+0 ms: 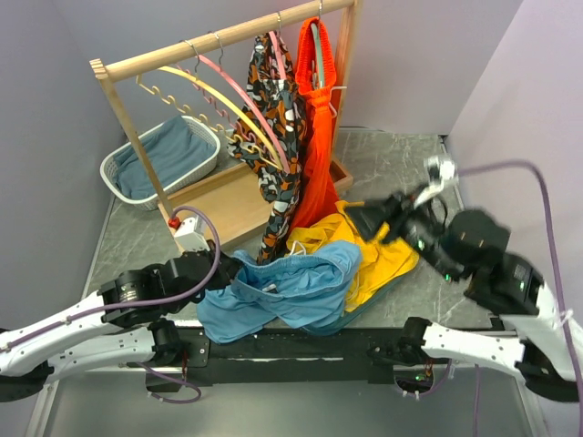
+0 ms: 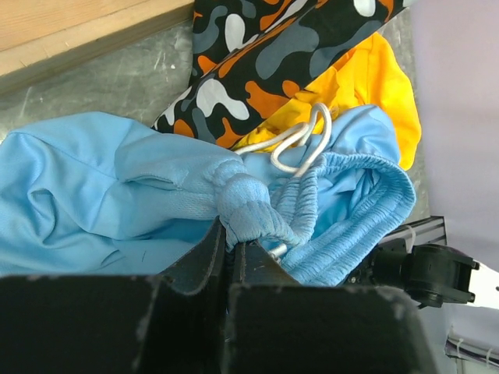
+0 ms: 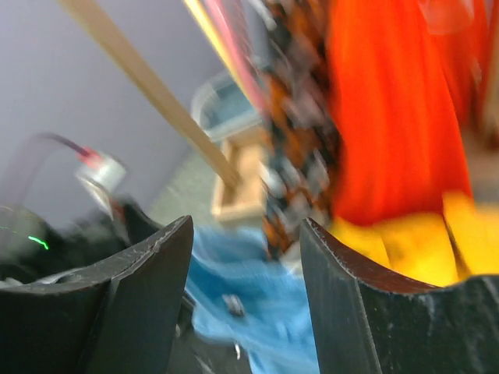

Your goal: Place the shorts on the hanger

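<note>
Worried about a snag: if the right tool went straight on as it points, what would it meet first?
Probably the patterned garment, at its lower end just above the shorts; blur leaves depth unclear.

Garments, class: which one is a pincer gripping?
The sky-blue shorts: the left pincer is shut on a bunched fold by their waistband. The yellow garment lies ungripped beside them; the patterned garment and orange garment hang from the rail.

High overhead view from behind; close wrist views, left downward, right forward; shorts [image 2: 93, 195] in all.
</note>
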`<act>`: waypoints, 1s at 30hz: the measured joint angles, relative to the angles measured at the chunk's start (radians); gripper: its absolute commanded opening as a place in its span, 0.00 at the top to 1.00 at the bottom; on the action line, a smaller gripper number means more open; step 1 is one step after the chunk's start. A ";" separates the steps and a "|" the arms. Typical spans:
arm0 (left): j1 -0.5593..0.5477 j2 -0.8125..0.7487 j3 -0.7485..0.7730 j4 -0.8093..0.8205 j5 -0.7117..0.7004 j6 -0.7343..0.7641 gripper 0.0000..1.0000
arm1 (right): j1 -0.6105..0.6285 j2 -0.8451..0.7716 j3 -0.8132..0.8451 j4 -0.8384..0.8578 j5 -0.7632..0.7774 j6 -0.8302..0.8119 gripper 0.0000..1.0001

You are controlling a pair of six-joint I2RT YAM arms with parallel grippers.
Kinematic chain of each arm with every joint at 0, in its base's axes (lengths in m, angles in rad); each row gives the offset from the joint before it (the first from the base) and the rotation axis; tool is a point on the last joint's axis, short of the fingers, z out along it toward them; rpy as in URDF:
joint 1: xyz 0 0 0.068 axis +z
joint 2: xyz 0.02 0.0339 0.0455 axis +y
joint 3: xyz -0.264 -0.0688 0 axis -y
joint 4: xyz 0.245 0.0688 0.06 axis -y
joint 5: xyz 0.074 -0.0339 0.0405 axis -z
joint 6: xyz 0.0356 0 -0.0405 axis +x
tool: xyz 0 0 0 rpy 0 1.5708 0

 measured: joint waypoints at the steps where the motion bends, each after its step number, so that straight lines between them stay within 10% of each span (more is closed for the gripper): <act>1: 0.000 0.001 0.000 0.000 0.000 0.000 0.99 | 0.000 0.052 0.073 0.017 -0.016 -0.032 0.38; 7: 0.000 -0.006 0.013 -0.005 0.000 -0.004 0.99 | -0.011 0.473 0.562 0.109 -0.057 -0.251 0.42; 16: 0.000 0.005 0.043 -0.012 -0.001 -0.005 0.99 | -0.101 0.902 0.836 0.151 -0.199 -0.418 0.46; 30: 0.000 0.006 0.047 -0.012 -0.002 0.010 0.99 | -0.163 0.970 0.901 0.219 -0.224 -0.430 0.47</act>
